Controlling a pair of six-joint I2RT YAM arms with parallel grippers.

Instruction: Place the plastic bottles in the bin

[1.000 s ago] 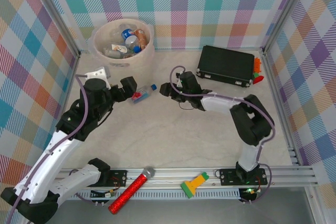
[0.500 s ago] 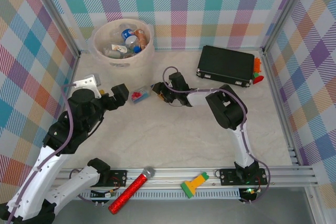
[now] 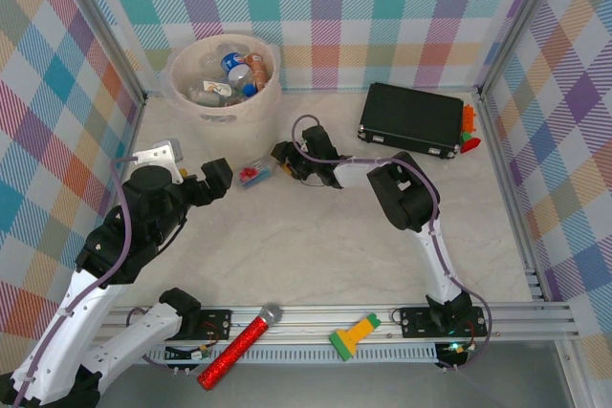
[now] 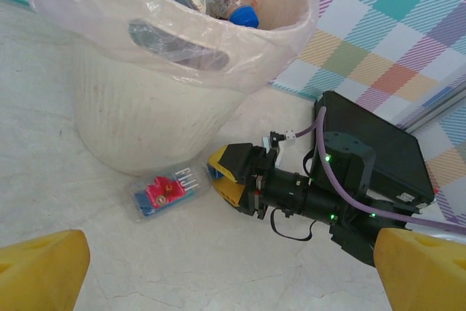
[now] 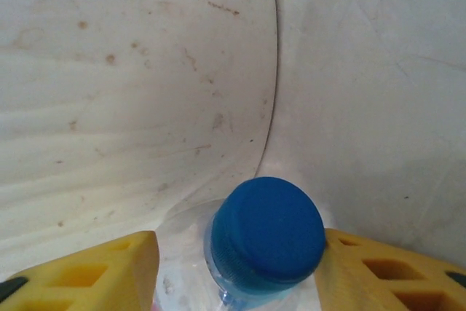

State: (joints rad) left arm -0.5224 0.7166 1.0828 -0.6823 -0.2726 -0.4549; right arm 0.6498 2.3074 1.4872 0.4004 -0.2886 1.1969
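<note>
A: Right gripper (image 3: 283, 160) has slid over to the bottle (image 3: 253, 174), flat just beside the bin (image 3: 239, 114), cap (image 5: 266, 231) toward it.
B: Fingers (image 5: 87, 267) flank the cap; clamped? Can't tell. Left gripper (image 3: 216, 179) gapes high off to the left.

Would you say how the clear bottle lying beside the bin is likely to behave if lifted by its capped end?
The bottle looks empty and flattened, so probably light and unlikely to roll. Its thin clear wall may buckle when squeezed; the blue cap, at the right claw, seems a stiffer hold.
</note>
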